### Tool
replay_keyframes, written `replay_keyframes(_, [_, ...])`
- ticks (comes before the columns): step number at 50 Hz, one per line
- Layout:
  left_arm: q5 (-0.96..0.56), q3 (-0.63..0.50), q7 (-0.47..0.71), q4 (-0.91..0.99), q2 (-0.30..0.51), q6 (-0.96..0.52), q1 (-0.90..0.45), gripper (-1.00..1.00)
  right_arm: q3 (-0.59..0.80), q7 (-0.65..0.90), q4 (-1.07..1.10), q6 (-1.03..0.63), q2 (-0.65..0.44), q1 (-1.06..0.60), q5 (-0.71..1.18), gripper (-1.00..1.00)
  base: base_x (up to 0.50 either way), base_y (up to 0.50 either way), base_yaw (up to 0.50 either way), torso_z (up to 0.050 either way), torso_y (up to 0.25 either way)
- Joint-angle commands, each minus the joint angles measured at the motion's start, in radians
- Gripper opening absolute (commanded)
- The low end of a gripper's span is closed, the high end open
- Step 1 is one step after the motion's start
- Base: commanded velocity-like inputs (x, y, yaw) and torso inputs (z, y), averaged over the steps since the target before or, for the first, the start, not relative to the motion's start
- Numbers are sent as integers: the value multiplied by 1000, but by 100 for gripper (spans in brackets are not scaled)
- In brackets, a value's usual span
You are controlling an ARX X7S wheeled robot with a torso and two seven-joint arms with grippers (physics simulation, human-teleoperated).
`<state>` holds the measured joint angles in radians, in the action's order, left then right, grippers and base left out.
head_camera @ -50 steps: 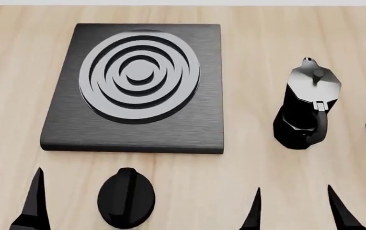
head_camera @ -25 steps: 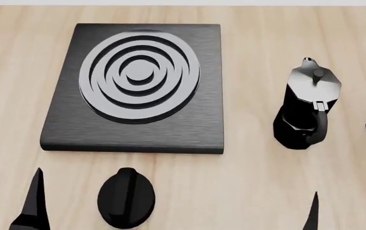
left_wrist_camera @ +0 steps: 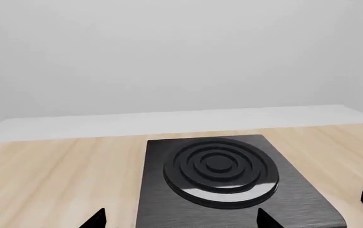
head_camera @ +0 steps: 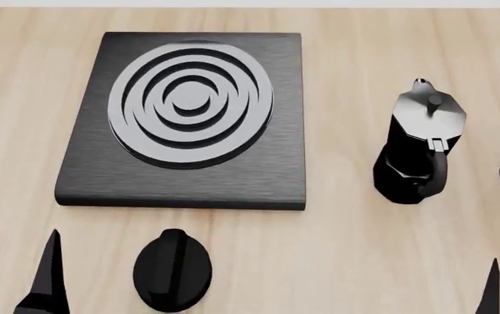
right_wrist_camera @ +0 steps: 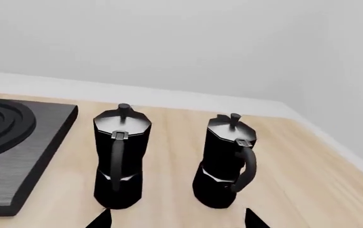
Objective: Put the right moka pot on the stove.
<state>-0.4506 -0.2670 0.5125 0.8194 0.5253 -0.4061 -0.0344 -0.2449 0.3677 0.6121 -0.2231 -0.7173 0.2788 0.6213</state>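
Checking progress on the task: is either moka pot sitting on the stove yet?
No: in the right wrist view both the right moka pot and left moka pot stand on the wooden table beside the stove.

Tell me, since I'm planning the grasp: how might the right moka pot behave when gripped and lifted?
The right moka pot looks rigid, so it probably won't deform. It stands tall on a narrow base, so a sideways nudge could tip it. Its faceted black body may be slick; the curved handle likely gives a surer hold. The other pot stands close beside it.
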Motion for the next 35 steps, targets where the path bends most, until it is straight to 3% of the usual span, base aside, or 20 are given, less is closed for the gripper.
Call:
replay_keyframes(1, [2, -5, -1, -2, 2, 7, 1, 100, -66, -9, -27, -14, -28, 5, 59, 100, 0, 0, 0, 0, 0])
replay_keyframes(17, [-3, -6, 5, 1, 6, 2, -1, 100, -110, -22, -115, -74, -92, -76, 145, 100, 0, 0, 0, 0, 0])
replay_keyframes(20, [0, -6, 2, -1, 6, 14, 3, 100, -128, 2, -101, -145, -150, -104, 203, 100, 0, 0, 0, 0, 0])
replay_keyframes(24, [2, -7, 3, -4, 6, 14, 0, 100, -92, -32, -165, -99, -122, -109, 149, 100, 0, 0, 0, 0, 0])
replay_keyframes(35, [-8, -10, 5, 5, 9, 6, -3, 100, -143, -37, -212, -169, -177, -186, 281, 100, 0, 0, 0, 0, 0])
